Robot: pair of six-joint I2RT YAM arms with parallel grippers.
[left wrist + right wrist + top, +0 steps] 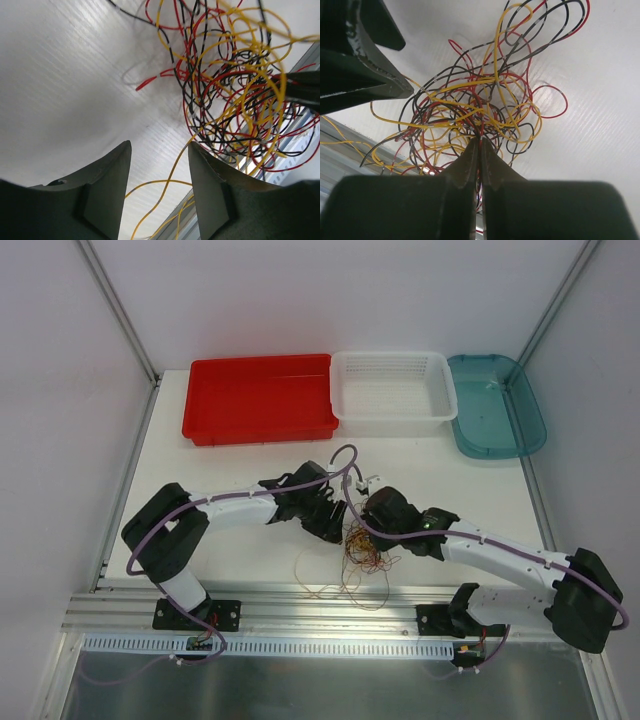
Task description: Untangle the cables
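**1. Right gripper** (480, 142)
- Jaws: fully closed, with the two fingers pressed together along their visible length.
- Load: the tips are pinched on the cables (485, 105). Several strands converge at the closing line, and a red strand shows in the seam between the fingers.

**2. Cables**
- Form: one knotted clump of thin yellow, red and black wires.
- Position: the bulk sits directly ahead of the right jaw tips and spreads to both sides of them.
- Loose loops reach out beyond the clump. One red-and-black loop lies on the white surface ahead and to the right of the tips.

**3. Left gripper** (159, 150)
- Jaws: partly apart, with a clear gap between the fingers. Nothing is clamped.
- At least two yellow strands cross the gap beyond the finger pads. Whether they touch either pad cannot be determined.
- The clump lies ahead of these jaws, offset toward the right-hand finger. A dark finger of the right gripper enters the clump from that side.

**4. Both jaws, top view**
- The two grippers face each other with their tips near together and the clump between them.
- Loose strands trail from the jaws toward the aluminium rail (300, 605) at the near edge.
- The white table (230, 465) lies under both jaws.

**5. Beyond the jaws**
- Three containers stand side by side along the far edge, well apart from both grippers: a red tray (258, 398), a white basket (392, 385) and a teal tub (495, 405).
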